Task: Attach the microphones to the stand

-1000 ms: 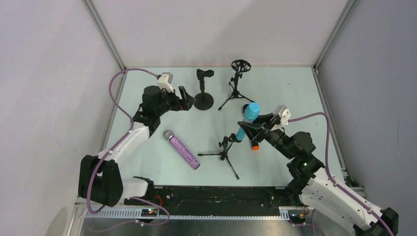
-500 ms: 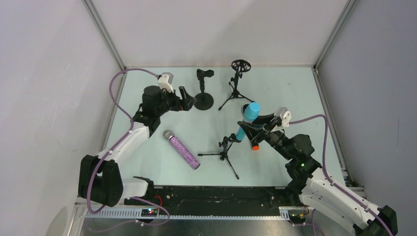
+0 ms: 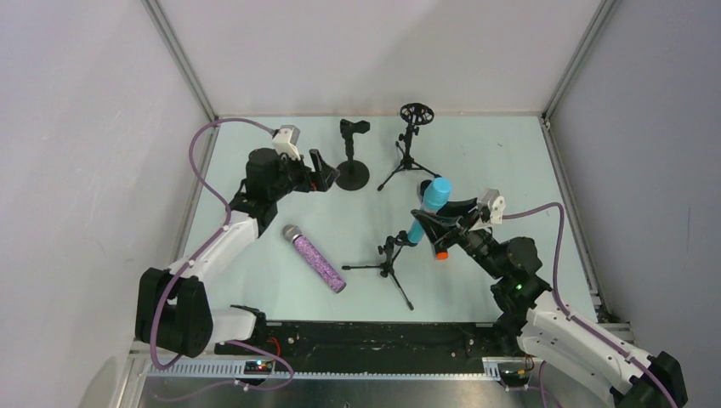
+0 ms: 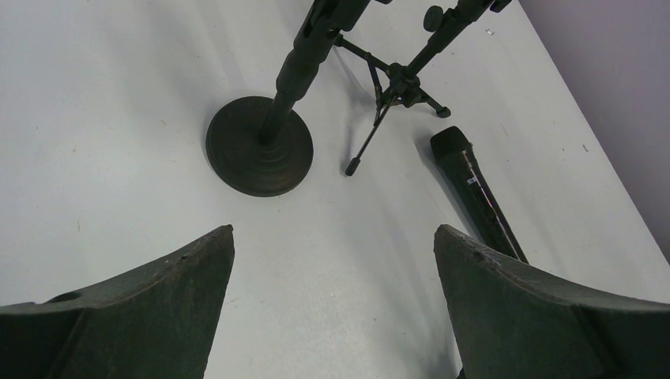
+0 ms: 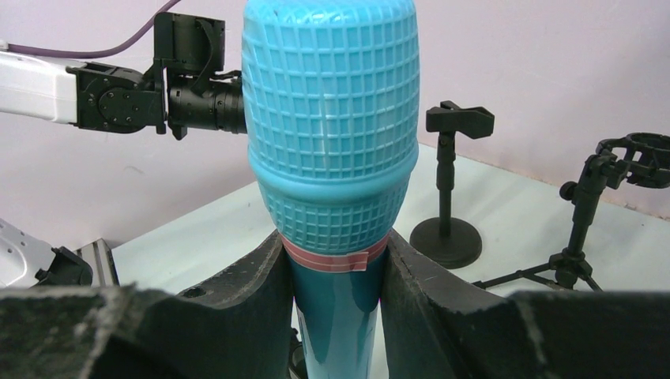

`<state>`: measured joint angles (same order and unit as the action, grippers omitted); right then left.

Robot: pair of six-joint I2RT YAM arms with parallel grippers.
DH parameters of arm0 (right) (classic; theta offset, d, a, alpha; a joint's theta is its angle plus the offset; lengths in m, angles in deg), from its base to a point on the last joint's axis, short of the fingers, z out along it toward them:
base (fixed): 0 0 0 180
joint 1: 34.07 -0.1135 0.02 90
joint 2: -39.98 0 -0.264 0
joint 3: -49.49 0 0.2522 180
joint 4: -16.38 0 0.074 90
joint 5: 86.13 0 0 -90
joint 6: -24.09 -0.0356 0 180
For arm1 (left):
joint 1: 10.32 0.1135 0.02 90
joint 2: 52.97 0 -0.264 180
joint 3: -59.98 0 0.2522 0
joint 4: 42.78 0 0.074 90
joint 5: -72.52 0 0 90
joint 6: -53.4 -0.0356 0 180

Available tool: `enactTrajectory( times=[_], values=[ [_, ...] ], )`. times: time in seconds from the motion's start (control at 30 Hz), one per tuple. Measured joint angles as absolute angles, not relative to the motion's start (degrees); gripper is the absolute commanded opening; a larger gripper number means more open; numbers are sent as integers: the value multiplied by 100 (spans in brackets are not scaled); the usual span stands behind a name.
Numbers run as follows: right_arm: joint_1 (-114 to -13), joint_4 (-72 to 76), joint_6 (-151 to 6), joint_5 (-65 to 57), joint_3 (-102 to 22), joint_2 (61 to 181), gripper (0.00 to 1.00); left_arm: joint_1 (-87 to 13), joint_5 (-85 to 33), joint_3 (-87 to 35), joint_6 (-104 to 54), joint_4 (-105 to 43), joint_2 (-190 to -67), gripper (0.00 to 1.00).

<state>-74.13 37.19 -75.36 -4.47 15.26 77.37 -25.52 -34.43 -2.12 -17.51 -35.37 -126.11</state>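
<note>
My right gripper [image 3: 435, 219] is shut on the turquoise microphone [image 3: 429, 211] just below its mesh head and holds it tilted. The mic's lower end is at the clip of the low tripod stand [image 3: 388, 257]. In the right wrist view the fingers [image 5: 269, 292] clamp the turquoise mic [image 5: 332, 150]. The black mic with an orange end [image 3: 440, 252] lies under that gripper, mostly hidden; its body shows in the left wrist view [image 4: 478, 193]. The purple glitter mic [image 3: 316, 260] lies on the table. My left gripper [image 3: 323, 172] is open and empty beside the round-base stand [image 3: 352, 172].
A tripod stand with a ring shock mount [image 3: 413, 140] stands at the back and shows in the left wrist view [image 4: 395, 83], beside the round-base stand [image 4: 261, 146]. White walls enclose the table on three sides.
My right wrist has shifted slightly toward the near right, tilting the turquoise mic a little; its lower end stays at the low tripod. The left arm has not moved.
</note>
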Motion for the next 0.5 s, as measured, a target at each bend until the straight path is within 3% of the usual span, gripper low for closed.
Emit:
enactTrajectory(
  times=[0.5],
  values=[
    [-7410,4491,-7637,-401,1876,7881,0,-2552,-3443,-212,-1710,-3537,-12611,100]
  ],
)
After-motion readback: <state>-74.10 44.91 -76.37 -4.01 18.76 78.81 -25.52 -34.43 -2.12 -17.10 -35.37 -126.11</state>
